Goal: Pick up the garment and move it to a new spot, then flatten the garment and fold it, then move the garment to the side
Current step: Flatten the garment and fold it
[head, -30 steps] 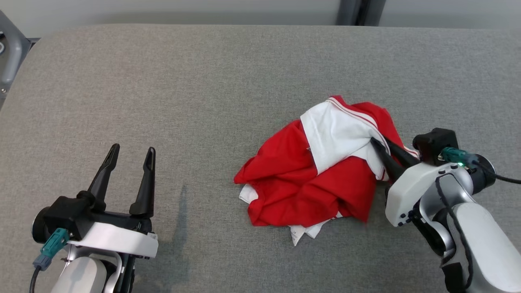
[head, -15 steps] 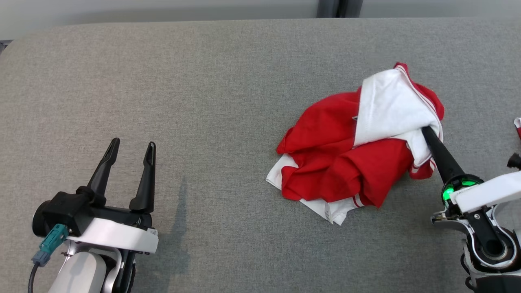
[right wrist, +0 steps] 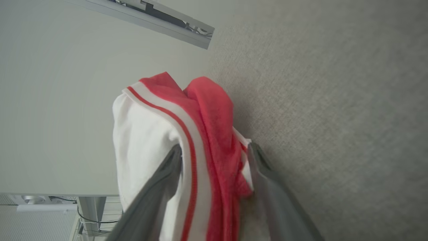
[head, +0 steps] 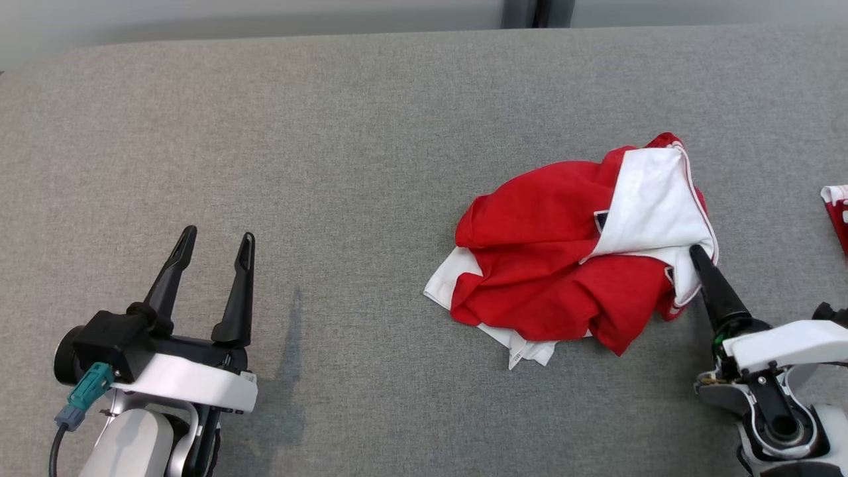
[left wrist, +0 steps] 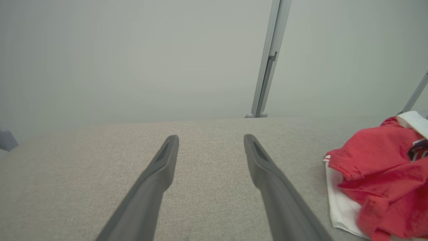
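- While the right gripper (head: 697, 255) pinches its near-right white edge, the garment (head: 570, 265) lies crumpled right of centre on the surface (head: 331, 132).
- Left gripper (head: 215, 245) sits spread, well apart, leftward.

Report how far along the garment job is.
Early in step one. The right gripper has its jaws around a bunched edge of the crumpled red-and-white garment, which mostly rests on the grey surface. The left gripper waits open. Flattening, folding and moving aside remain.
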You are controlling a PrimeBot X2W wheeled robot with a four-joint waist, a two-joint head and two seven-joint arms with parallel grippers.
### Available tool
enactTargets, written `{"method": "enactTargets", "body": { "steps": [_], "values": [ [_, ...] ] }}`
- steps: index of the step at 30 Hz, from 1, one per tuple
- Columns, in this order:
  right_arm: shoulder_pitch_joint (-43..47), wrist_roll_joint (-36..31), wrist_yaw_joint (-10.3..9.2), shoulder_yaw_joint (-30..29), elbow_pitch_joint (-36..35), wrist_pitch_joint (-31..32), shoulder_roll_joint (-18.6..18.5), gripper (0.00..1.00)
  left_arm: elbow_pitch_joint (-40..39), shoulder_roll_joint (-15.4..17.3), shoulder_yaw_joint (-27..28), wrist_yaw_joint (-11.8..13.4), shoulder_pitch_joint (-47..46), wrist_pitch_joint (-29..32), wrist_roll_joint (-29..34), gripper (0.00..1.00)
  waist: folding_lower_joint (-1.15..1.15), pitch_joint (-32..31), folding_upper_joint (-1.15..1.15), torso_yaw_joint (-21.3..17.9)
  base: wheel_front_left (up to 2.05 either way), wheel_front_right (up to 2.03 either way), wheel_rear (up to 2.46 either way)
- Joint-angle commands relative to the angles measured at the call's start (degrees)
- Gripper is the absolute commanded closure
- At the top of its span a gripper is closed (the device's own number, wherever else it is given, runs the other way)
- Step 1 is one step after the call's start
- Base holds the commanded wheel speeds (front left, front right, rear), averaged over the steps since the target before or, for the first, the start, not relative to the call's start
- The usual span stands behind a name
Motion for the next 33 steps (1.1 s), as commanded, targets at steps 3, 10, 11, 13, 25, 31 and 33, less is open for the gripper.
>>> {"method": "enactTargets", "body": {
  "steps": [3,10,11,13,25,31,33],
  "values": [
    [2.5,-7.1,0.00,1.9,-0.9,-5.3,-2.7,0.00,0.6,0.1,0.6,0.0,0.1,-0.3,0.2,0.00,0.00,-1.2,0.00,-0.3,0.00,0.00,0.00],
    [5.8,-21.2,-0.01,4.7,-7.9,-13.2,-5.3,0.00,0.8,0.1,1.5,1.4,1.8,-0.3,0.7,0.00,0.00,-4.1,0.00,-1.0,0.00,0.00,0.00],
    [6.2,-23.7,-0.01,4.8,-9.2,-14.0,-5.5,0.00,0.8,0.1,1.6,1.5,2.2,-0.3,0.7,0.00,0.00,-4.5,0.00,-1.1,0.00,0.00,0.00],
    [6.9,-28.4,-0.01,4.3,-11.8,-15.1,-5.6,0.00,0.7,0.1,1.9,1.9,2.9,-0.3,0.6,0.00,0.00,-5.5,0.00,-1.3,0.00,0.00,0.00],
    [10.5,-52.1,-0.02,3.3,-24.3,-8.7,-2.8,0.00,-1.0,0.9,2.2,3.8,7.2,0.7,0.2,0.00,0.00,-9.9,0.00,-1.8,0.00,0.00,0.00],
    [14.0,-57.7,-0.02,3.8,-28.6,-6.3,-1.7,0.00,-2.8,0.8,1.7,5.0,10.1,1.6,0.2,0.00,0.00,-11.9,0.00,-1.7,0.00,0.00,0.00],
    [15.0,-59.0,-0.02,4.2,-29.5,-6.3,-1.5,0.00,-3.3,0.6,1.5,5.4,10.9,2.0,0.2,0.00,0.00,-12.4,0.00,-1.7,0.00,0.00,0.00]
  ]
}}
